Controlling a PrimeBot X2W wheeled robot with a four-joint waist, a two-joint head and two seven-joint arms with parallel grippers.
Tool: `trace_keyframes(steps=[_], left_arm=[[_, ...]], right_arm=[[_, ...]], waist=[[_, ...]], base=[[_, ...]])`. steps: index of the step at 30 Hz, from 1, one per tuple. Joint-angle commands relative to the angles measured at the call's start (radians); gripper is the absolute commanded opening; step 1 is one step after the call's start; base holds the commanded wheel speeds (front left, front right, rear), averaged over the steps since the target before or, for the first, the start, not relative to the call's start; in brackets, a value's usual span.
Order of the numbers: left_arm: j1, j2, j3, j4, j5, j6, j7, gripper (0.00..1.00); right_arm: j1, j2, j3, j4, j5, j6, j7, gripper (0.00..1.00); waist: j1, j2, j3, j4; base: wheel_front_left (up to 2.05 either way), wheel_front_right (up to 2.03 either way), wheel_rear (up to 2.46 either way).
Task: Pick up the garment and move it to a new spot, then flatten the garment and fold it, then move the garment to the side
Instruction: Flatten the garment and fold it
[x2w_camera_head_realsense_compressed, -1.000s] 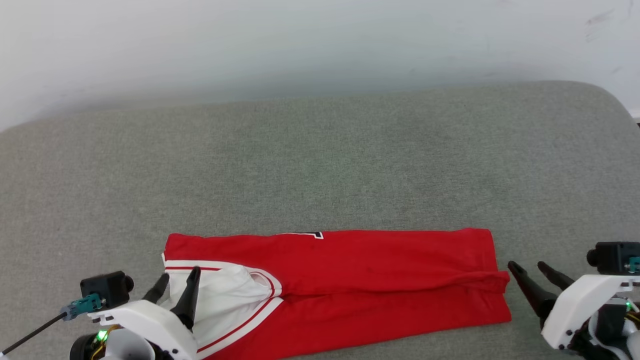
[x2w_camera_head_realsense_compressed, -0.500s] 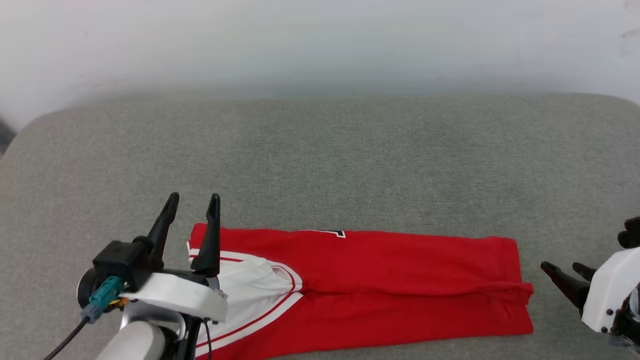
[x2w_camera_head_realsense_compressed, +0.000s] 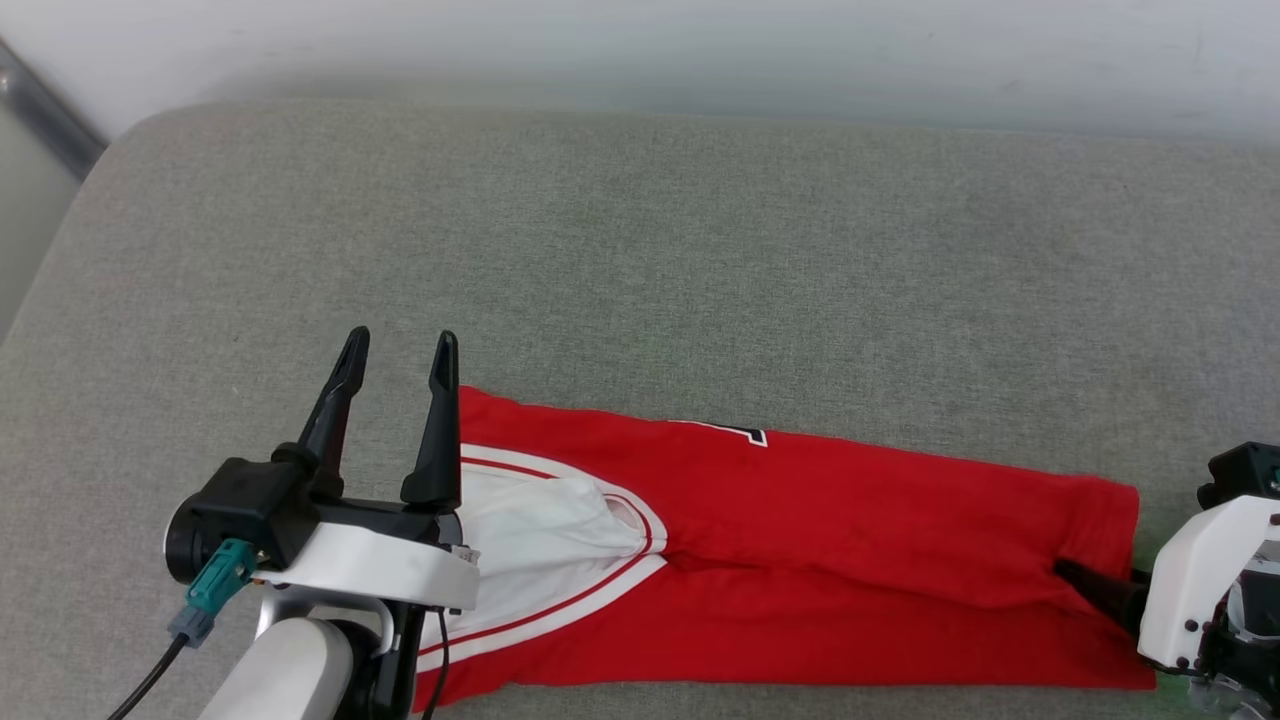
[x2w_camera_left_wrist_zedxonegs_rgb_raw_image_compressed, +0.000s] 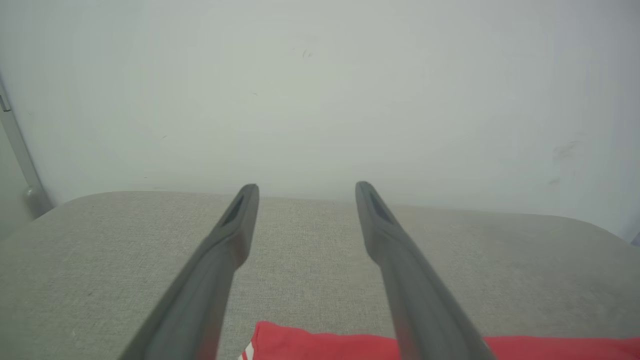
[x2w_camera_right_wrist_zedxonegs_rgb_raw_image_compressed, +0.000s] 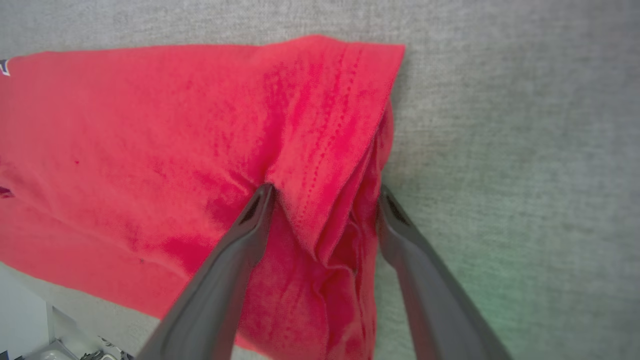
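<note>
The garment (x2w_camera_head_realsense_compressed: 850, 540), a red jersey folded into a long strip, lies across the grey cushion, with its white sleeve (x2w_camera_head_realsense_compressed: 540, 540) and striped trim at the left end. A bit of a black numeral (x2w_camera_head_realsense_compressed: 745, 433) peeks out at its far edge. My left gripper (x2w_camera_head_realsense_compressed: 400, 340) hovers open above the garment's far left corner, and the left wrist view has my left gripper (x2w_camera_left_wrist_zedxonegs_rgb_raw_image_compressed: 306, 186) pointing at the wall over the red edge (x2w_camera_left_wrist_zedxonegs_rgb_raw_image_compressed: 325, 345). My right gripper (x2w_camera_head_realsense_compressed: 1085, 585) is at the right end. Its open jaws straddle the bunched hem (x2w_camera_right_wrist_zedxonegs_rgb_raw_image_compressed: 330, 150) in the right wrist view (x2w_camera_right_wrist_zedxonegs_rgb_raw_image_compressed: 325, 191).
The grey fabric cushion (x2w_camera_head_realsense_compressed: 700, 250) stretches wide beyond the garment. A white wall (x2w_camera_head_realsense_compressed: 640, 50) runs along its far side. The cushion's rounded left corner (x2w_camera_head_realsense_compressed: 110, 160) borders a dark strip (x2w_camera_head_realsense_compressed: 40, 110) by the wall.
The head camera has turned left and down. My left gripper rose off the sleeve and moved forward to the far left corner. My right gripper moved in onto the garment's right hem.
</note>
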Motion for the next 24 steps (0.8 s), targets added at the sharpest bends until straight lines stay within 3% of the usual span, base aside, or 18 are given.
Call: trace_keyframes(steps=[1, 2, 17, 24], left_arm=[[0.007, -0.005, 0.010, 0.004, 0.011, -0.007, -0.006, 1.00], [0.009, -0.007, 0.013, 0.006, 0.013, -0.008, -0.006, 1.00], [0.081, 0.002, 0.037, 0.058, 0.019, 0.007, -0.004, 1.00], [0.119, 0.007, 0.043, 0.064, 0.010, 0.017, -0.002, 1.00]], right_arm=[[0.035, 0.055, 0.059, 0.051, 0.020, 0.002, 0.041, 0.25], [0.036, 0.061, 0.065, 0.056, 0.029, 0.002, 0.047, 0.00], [-0.057, -0.041, 0.081, -0.014, 0.022, 0.000, -0.026, 0.00], [-0.049, -0.095, -0.015, 0.027, 0.013, 0.000, -0.027, 0.00]], waist=[[0.0000, 0.0000, 0.006, 0.007], [0.0000, 0.0000, 0.005, 0.007], [0.0000, 0.0000, -0.096, -0.069], [0.0000, 0.0000, -0.132, -0.126]], base=[[0.00, 0.00, 0.00], [0.00, 0.00, 0.00], [0.00, 0.00, 0.00], [0.00, 0.00, 0.00]])
